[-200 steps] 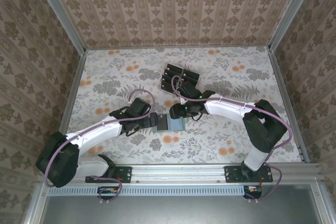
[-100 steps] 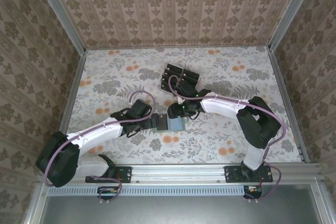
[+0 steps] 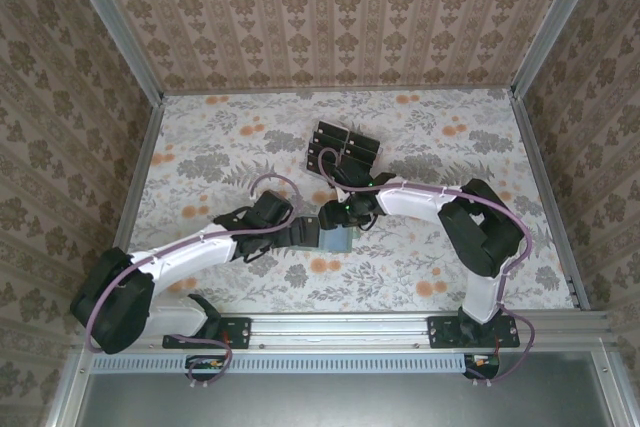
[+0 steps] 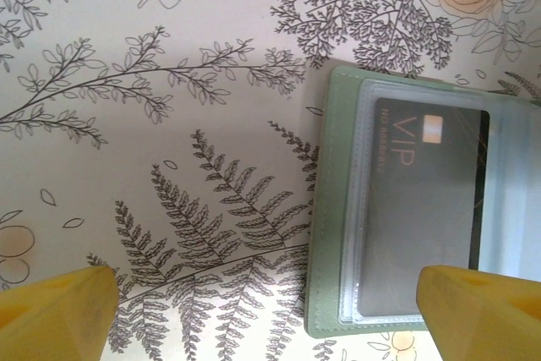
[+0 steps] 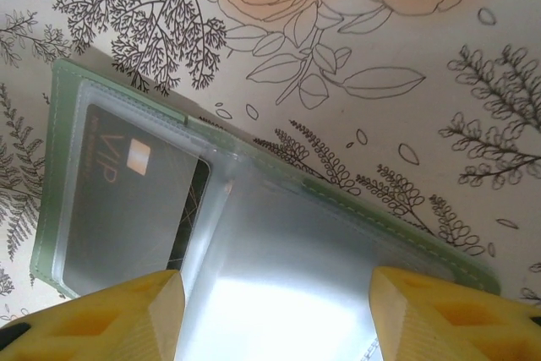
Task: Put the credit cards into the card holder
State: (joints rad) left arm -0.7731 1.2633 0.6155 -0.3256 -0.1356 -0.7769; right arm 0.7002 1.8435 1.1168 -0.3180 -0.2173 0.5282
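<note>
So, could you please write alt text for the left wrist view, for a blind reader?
A grey-green card holder lies flat on the fern-printed table cover, with a dark card marked VIP inside its clear pocket. The left gripper shows its two yellow fingertips wide apart at the bottom corners.

Top external camera sat high behind the arm bases, facing down and forward. It took in the whole tabletop (image 3: 200, 147) and three patterned walls (image 3: 340, 17), from far off.

Left wrist camera looked almost straight down past the left tool (image 4: 270, 314), very near the surface, with yellow fingertips (image 4: 59, 310) at the lower corners.

Right wrist camera sat the same way behind the right tool (image 5: 275, 319), also close.

Both wrist views shared the card holder (image 4: 325, 209) and its VIP card (image 4: 423, 200), seen from opposing sides. The top view held that patch mid-frame.
</note>
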